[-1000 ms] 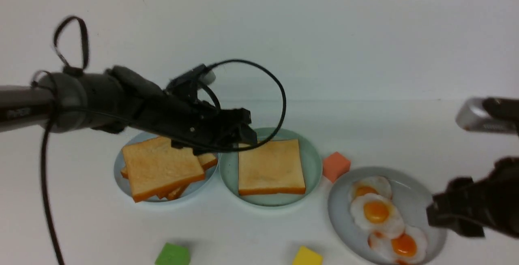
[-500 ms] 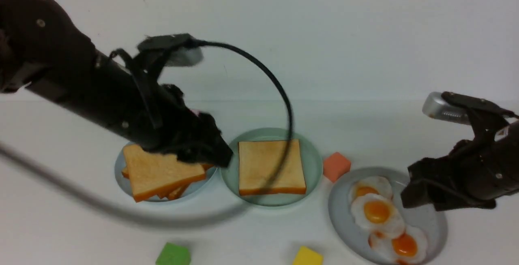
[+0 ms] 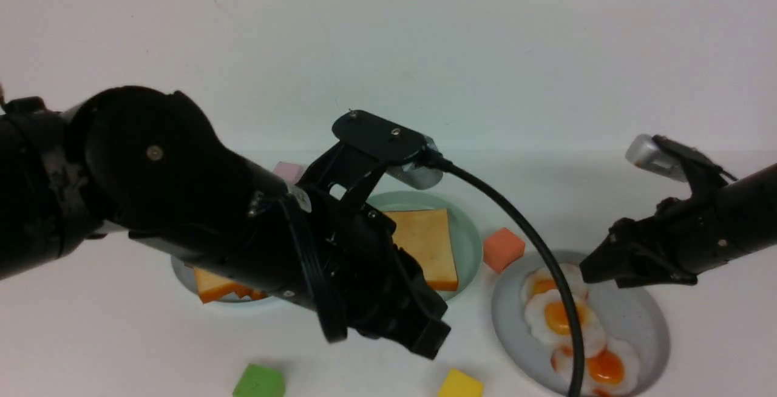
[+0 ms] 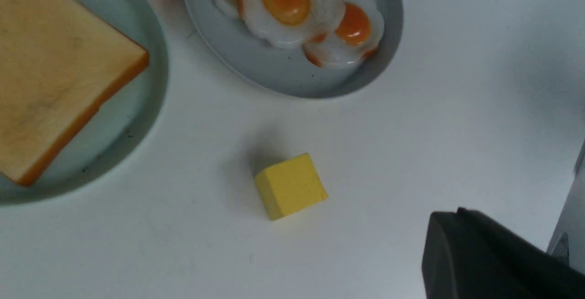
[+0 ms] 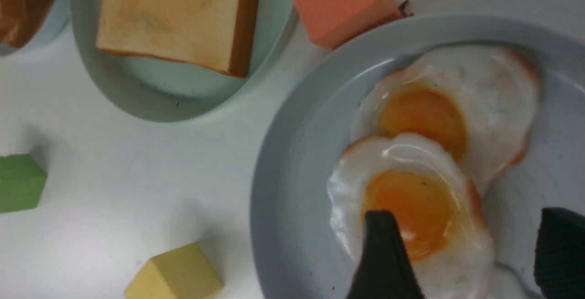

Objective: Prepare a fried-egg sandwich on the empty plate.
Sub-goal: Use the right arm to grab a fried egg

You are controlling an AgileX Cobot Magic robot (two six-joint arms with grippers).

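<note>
One toast slice (image 3: 425, 239) lies flat on the mint-green empty plate (image 3: 470, 233) at mid-table; both also show in the left wrist view, toast slice (image 4: 50, 70) on plate (image 4: 151, 84). Fried eggs (image 3: 549, 315) overlap on the grey plate (image 3: 637, 318) at the right. My right gripper (image 3: 592, 272) hangs open just over them, its fingers either side of one egg (image 5: 411, 198) without touching it. My left gripper (image 3: 434, 339) is shut on nothing, high near the table's front, in front of the mint plate. Its closed fingers (image 4: 452, 216) show above bare table.
The left arm hides most of a pale blue plate (image 3: 182, 272) with stacked toast (image 3: 212, 288). Loose blocks: orange (image 3: 502, 248) between the plates, yellow (image 3: 459, 383) and green (image 3: 259, 380) at the front edge, pink (image 3: 287, 171) behind. The left arm's cable (image 3: 546, 263) crosses the grey plate.
My left arm swung from above the toast plates forward and up, and its gripper shut with nothing in it. The right gripper moved left over the eggs, still open.
</note>
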